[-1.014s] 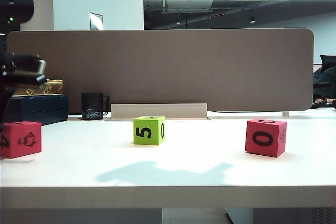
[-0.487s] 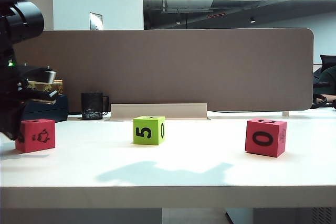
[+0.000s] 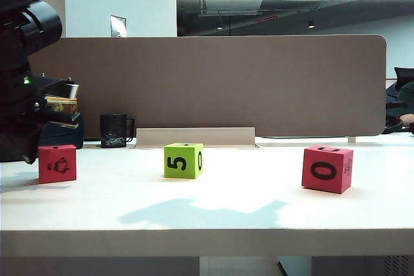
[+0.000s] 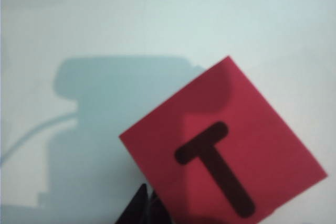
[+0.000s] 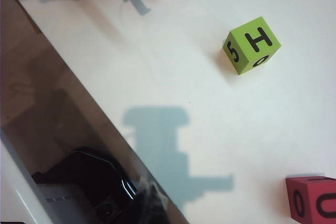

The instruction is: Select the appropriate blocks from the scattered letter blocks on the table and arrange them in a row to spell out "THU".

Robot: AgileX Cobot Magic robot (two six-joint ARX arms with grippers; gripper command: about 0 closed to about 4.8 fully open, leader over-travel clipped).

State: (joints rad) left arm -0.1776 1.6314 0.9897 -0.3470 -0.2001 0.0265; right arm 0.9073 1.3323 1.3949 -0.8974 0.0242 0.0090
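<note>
Exterior view: three blocks stand on the white desk (image 3: 213,214). A red block (image 3: 57,163) with a small picture on its front sits at the far left, just beside the dark left arm (image 3: 22,82), whose pincer reaches down to the block's left edge here. A green block (image 3: 184,160) showing a 5 stands near the middle, and a second red block (image 3: 327,169) showing a 0 sits well to the right, tilted slightly. A black mug (image 3: 115,130) stands at the back by the tan divider (image 3: 213,82).

Left wrist view: the left pincer (image 4: 146,209) has its dark tips pressed together, touching the edge of the red block (image 4: 226,150), whose top face bears a black T. The tips do not clasp the block.

Right wrist view: the right pincer (image 5: 149,203) hangs over the desk edge, dark and blurred, tips pressed together and holding nothing. The green block (image 5: 252,44) shows H on top, the right-hand red block (image 5: 313,199) shows U.
</note>
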